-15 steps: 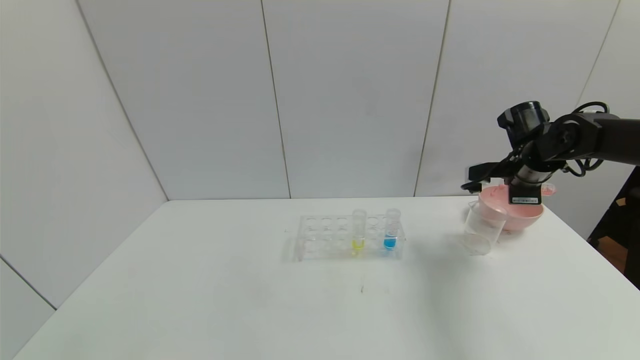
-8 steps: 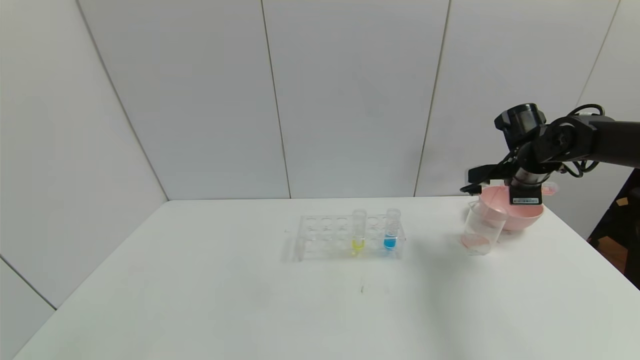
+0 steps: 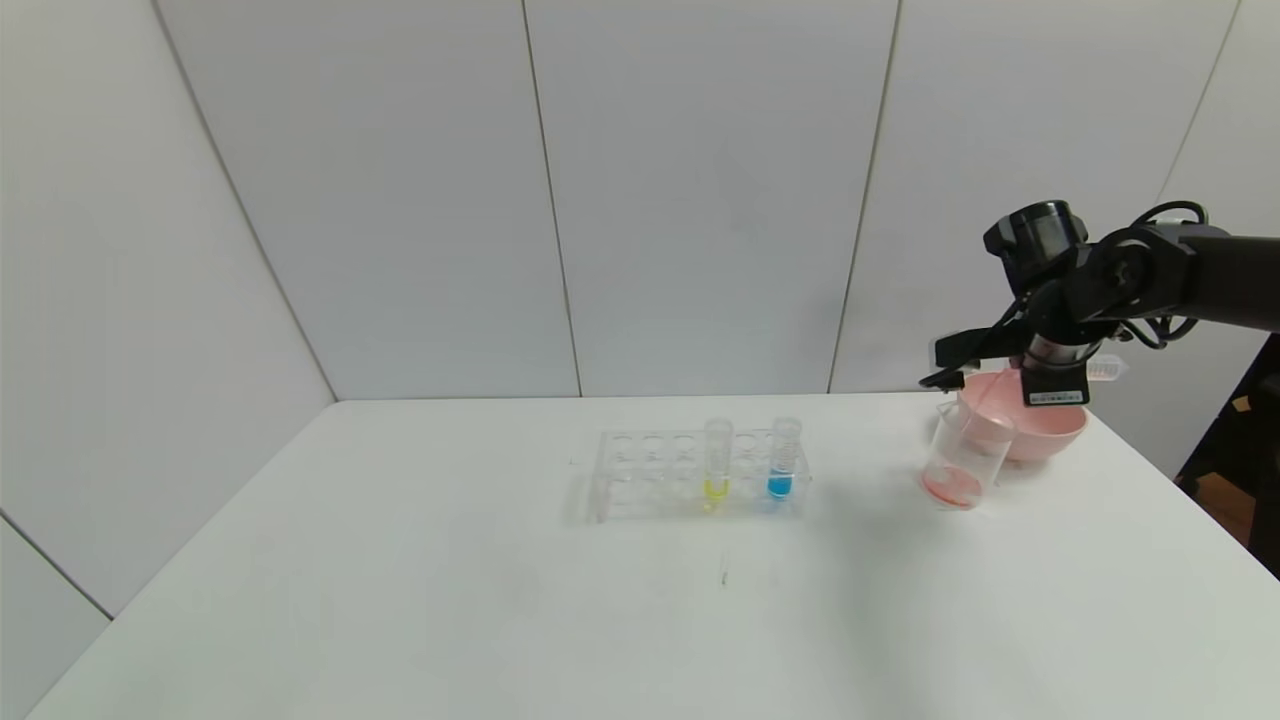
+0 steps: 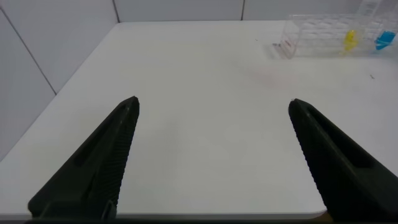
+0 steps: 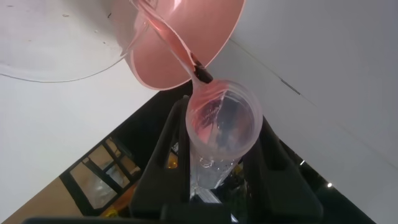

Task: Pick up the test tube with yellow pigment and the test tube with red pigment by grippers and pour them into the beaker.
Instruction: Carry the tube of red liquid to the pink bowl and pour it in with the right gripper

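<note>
At the table's right, my right gripper point(image 3: 1050, 372) point(image 5: 221, 115) is shut on the test tube with red pigment point(image 3: 1105, 368) point(image 5: 217, 143), which is tipped over the beaker point(image 3: 962, 450) point(image 5: 62, 37). A thin red stream runs from the tube's mouth into the beaker, and red liquid lies at its bottom. The test tube with yellow pigment point(image 3: 717, 460) point(image 4: 350, 38) stands upright in the clear rack point(image 3: 650, 470) point(image 4: 311, 34). My left gripper point(image 4: 213, 102) hangs open over bare table near the front left edge, holding nothing.
A tube of blue liquid point(image 3: 783, 458) point(image 4: 384, 38) stands in the rack beside the yellow one. A pink bowl point(image 3: 1045, 430) point(image 5: 186, 43) sits right behind the beaker, near the table's right edge. White walls close in the back and left.
The held tube has been pouring its red liquid into the beaker, whose bottom has turned red. The right wrist has shifted slightly up.
</note>
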Robot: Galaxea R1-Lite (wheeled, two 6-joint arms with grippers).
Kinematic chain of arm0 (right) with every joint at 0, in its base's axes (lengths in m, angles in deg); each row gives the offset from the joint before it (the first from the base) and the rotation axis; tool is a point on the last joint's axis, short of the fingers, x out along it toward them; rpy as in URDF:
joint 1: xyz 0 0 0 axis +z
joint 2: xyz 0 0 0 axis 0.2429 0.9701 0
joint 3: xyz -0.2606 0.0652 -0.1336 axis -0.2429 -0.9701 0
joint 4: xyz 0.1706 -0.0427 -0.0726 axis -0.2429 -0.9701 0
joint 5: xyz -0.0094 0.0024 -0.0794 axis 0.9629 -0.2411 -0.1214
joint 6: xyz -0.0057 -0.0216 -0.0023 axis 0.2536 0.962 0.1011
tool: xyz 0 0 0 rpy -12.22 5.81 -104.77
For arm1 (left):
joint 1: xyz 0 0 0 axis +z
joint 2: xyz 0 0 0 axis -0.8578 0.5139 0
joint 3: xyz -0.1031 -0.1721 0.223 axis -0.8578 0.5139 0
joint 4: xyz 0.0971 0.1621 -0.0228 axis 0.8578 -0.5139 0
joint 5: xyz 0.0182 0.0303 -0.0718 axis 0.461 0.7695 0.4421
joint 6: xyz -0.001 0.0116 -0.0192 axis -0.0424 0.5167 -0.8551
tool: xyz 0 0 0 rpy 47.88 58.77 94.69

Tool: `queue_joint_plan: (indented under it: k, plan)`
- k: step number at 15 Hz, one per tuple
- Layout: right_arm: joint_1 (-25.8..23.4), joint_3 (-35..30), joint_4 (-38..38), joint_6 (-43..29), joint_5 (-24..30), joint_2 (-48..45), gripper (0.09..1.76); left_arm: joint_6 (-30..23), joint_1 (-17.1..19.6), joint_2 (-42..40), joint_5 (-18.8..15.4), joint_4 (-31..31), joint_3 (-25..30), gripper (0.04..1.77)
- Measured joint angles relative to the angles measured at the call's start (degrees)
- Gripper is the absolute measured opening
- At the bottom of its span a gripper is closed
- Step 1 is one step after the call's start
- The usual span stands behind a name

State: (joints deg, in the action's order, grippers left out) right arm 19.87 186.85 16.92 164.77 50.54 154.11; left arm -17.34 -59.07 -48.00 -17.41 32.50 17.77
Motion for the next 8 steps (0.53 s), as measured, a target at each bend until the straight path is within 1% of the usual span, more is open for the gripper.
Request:
queue_joint_plan:
  k: [8]
  plan:
    - [0.16,-0.05,-1.58,1.85,-1.52,-0.05,0.54,0.00,0.00,0.00,0.00,0.02,0.00,1.72]
